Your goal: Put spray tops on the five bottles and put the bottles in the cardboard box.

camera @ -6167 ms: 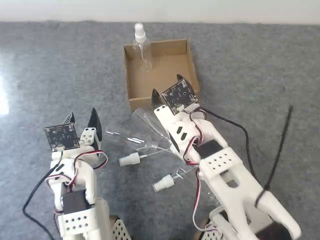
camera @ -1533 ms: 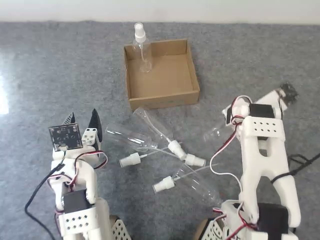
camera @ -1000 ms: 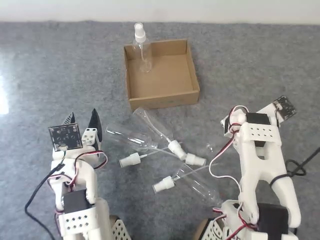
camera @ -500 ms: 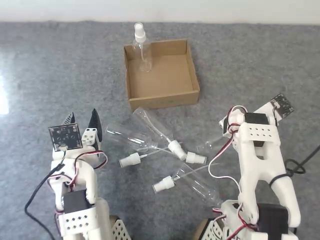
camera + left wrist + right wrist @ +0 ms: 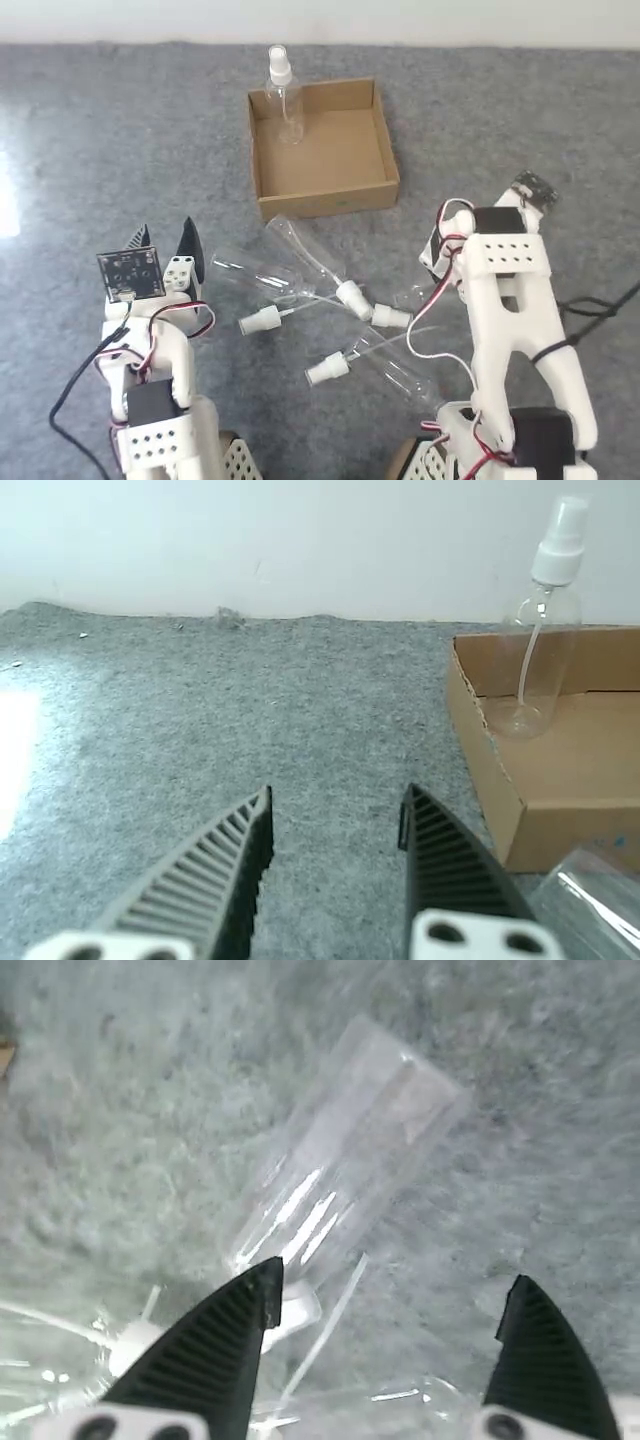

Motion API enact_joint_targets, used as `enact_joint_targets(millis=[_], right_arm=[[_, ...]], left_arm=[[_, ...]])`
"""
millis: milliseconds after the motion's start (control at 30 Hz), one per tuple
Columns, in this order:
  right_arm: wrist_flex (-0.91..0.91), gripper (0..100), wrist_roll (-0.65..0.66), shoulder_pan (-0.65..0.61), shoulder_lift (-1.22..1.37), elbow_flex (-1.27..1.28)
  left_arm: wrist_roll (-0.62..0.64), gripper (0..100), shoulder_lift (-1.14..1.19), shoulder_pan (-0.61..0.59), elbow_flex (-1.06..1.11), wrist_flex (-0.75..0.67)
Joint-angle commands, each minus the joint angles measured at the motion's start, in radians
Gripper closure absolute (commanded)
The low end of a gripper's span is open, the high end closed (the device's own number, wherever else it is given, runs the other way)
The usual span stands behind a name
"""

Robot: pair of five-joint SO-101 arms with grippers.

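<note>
The right pincer (image 5: pixel 392 1295) is spread wide just above a clear bottle (image 5: pixel 340 1160) lying on the grey counter (image 5: pixel 560 1080). The left pincer (image 5: pixel 338 805) is likewise parted, with nothing held. Beyond it, the cardboard box (image 5: pixel 500 770) is seen with one capped bottle (image 5: pixel 540 620) upright in a far corner. In the high view, more lying bottles (image 5: pixel 300 262) and white spray tops (image 5: pixel 258 321) are shown between the arms.

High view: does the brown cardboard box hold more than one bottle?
No, the brown cardboard box holds just one clear plastic bottle with a white spray top, upright in a far corner.
</note>
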Motion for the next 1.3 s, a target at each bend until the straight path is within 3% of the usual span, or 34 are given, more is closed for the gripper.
enact_joint_targets(millis=[0, 200, 500, 833, 1267], right_arm=[[0.081, 70.0, 0.114, -0.012, -0.067, -0.092], [0.196, 69.9, 0.448, -0.010, -0.067, -0.155], [0.203, 69.9, 0.988, -0.008, -0.067, -0.155], [0.193, 70.1, 1.217, -0.015, -0.067, -0.157], [0.191, 70.1, 1.519, -0.200, -0.058, -0.157]], left_arm=[[-0.009, 81, -0.012, 0.003, -0.012, -0.025], [-0.011, 81, -0.012, 0.003, -0.012, -0.025], [-0.012, 81, -0.012, 0.003, -0.012, -0.025], [-0.014, 81, -0.012, 0.003, -0.012, -0.025], [-0.014, 81, -0.012, 0.003, -0.010, -0.025]])
